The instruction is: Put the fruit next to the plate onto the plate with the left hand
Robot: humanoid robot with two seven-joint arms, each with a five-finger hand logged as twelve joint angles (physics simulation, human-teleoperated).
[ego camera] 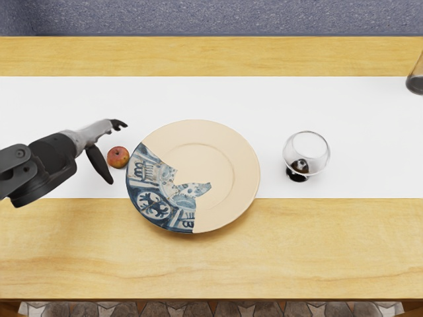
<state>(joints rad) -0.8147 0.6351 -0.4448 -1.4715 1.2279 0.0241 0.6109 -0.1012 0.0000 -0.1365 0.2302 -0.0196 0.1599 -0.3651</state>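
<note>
Left robot hand (92,140) open, spread around the apple (118,157) at left of frame, no grasp yet. Apple just beside plate (244,165); grasp, lift, place remain.

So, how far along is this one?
Approach looks done: the left hand is at the apple, fingers spread around it. In hand: the grasp, not closed. Left: lift it off the runner onto the plate. Right arm is out of view.

- Apple (118,157): hemmed between left hand (99,142) and plate (225,165) rim; reachable from above.
- Glass (306,155): upright obstacle right of plate, apart.
- Counter (211,251): free passage near edge.
</note>
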